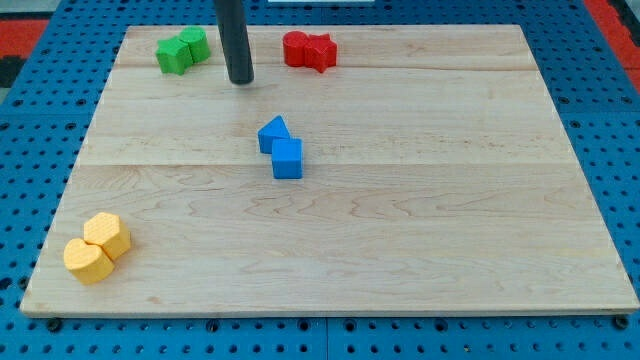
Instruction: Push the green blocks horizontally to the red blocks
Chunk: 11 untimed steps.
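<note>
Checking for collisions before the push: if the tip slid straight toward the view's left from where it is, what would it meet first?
Probably the green blocks. My tip sits between them and the red blocks, slightly lower in the view, so it might only clip their lower edge; depth is unclear.

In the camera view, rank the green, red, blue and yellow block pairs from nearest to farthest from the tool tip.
From my tip:
1. Green blocks, view's left; red blocks, view's right. Too close to call.
2. Blue blocks, below.
3. Yellow blocks, bottom left.
</note>
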Motion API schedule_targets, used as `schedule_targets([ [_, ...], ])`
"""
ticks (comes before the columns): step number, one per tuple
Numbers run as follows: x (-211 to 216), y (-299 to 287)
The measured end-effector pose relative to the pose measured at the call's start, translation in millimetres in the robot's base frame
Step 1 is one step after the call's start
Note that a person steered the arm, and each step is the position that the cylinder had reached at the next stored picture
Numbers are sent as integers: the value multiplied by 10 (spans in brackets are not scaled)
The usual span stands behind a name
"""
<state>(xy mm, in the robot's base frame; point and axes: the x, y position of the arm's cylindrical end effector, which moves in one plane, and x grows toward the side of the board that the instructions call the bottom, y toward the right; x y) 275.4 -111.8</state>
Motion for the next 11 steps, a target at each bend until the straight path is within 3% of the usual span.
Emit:
schedule_targets([
  [5, -256, 37],
  [7, -826, 50],
  [11, -830, -554],
])
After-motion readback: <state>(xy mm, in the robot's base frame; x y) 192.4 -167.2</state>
